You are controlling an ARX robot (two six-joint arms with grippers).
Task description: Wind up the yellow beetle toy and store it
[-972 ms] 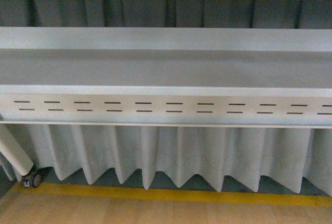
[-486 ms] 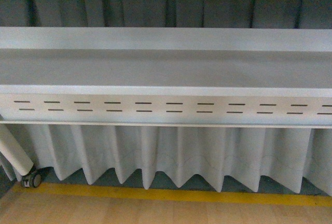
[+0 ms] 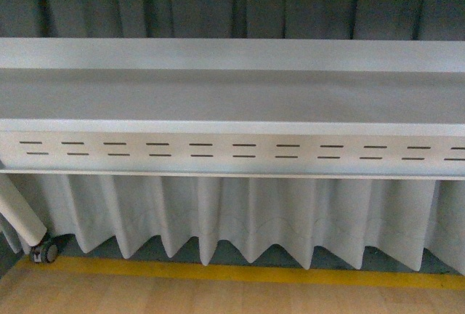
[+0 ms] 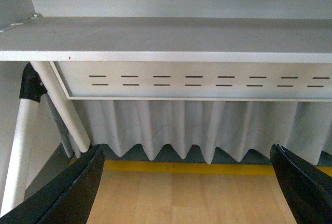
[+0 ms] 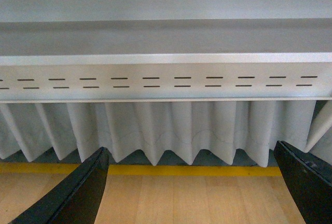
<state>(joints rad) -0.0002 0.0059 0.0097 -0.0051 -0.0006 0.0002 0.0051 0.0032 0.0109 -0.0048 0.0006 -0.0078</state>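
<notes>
The yellow beetle toy is out of view in every frame. My left gripper (image 4: 189,187) is open, its black fingers (image 4: 78,190) spread wide with only wooden floor between them. My right gripper (image 5: 194,190) is open too, its dark fingers (image 5: 85,193) far apart over the same floor and holding nothing. Neither arm shows in the front view.
A white table (image 3: 232,96) with a slotted front panel (image 3: 232,150) fills the front view, a pleated white curtain (image 3: 240,216) hanging below it. A yellow floor stripe (image 3: 240,274) runs along the wooden floor (image 3: 182,296). A white slanted leg (image 4: 62,107) and a castor (image 3: 45,251) stand at left.
</notes>
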